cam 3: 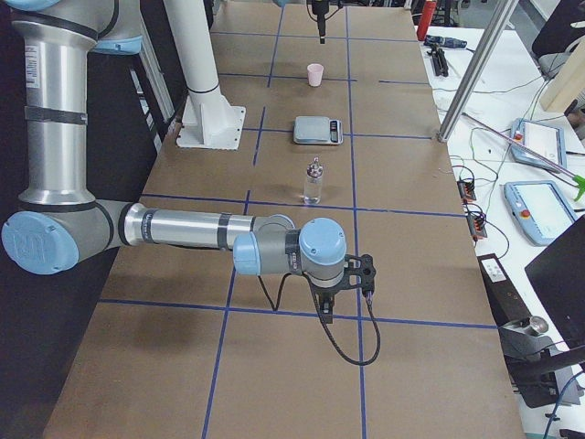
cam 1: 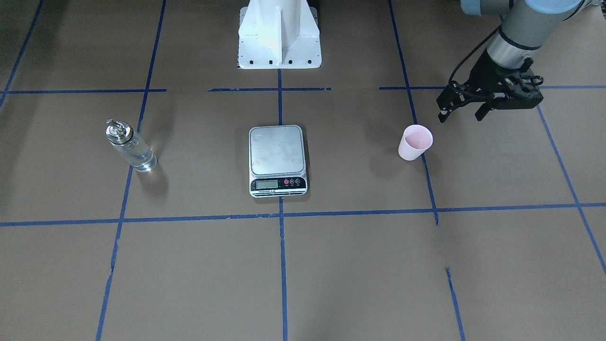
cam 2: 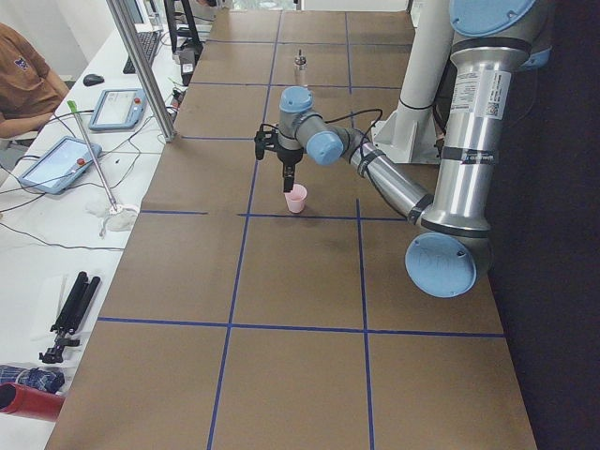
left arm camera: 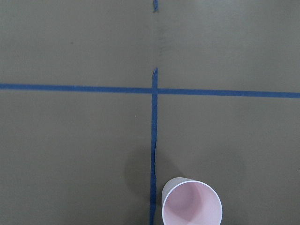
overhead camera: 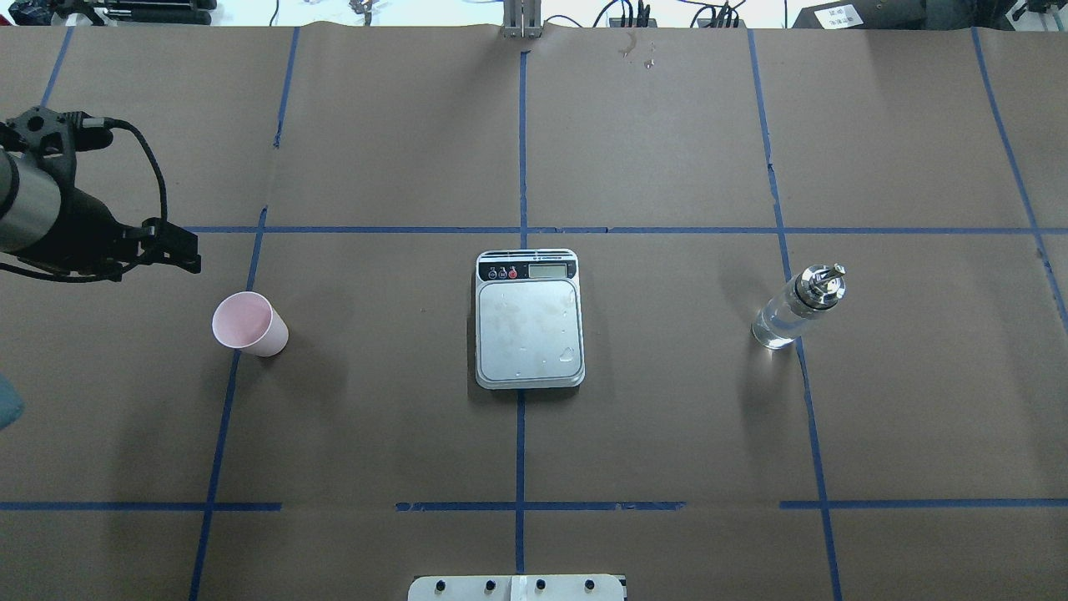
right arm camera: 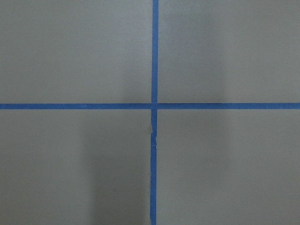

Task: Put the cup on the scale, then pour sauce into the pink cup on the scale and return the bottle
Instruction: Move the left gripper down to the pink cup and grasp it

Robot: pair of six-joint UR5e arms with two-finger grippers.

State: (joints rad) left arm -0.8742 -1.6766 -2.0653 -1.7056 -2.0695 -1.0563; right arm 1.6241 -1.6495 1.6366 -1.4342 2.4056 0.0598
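The pale pink cup (cam 1: 415,142) stands upright and empty on the brown table, also seen in the overhead view (overhead camera: 249,324) and at the bottom of the left wrist view (left arm camera: 192,204). My left gripper (cam 1: 460,117) hovers above and just to my left of the cup, open and empty. The steel scale (cam 1: 277,158) lies at the table's middle with nothing on it (overhead camera: 528,321). The glass bottle (cam 1: 130,147) with its metal cap stands upright on the robot's right side (overhead camera: 797,309), holding clear liquid. My right gripper (cam 3: 343,293) shows only in the right side view, low over bare table, empty; I cannot tell whether it is open.
The white robot base (cam 1: 279,38) stands behind the scale. Blue tape lines (cam 1: 281,213) grid the brown table. A metal post (cam 2: 141,66) and a desk with tablets (cam 2: 66,159) lie beyond the table's far edge.
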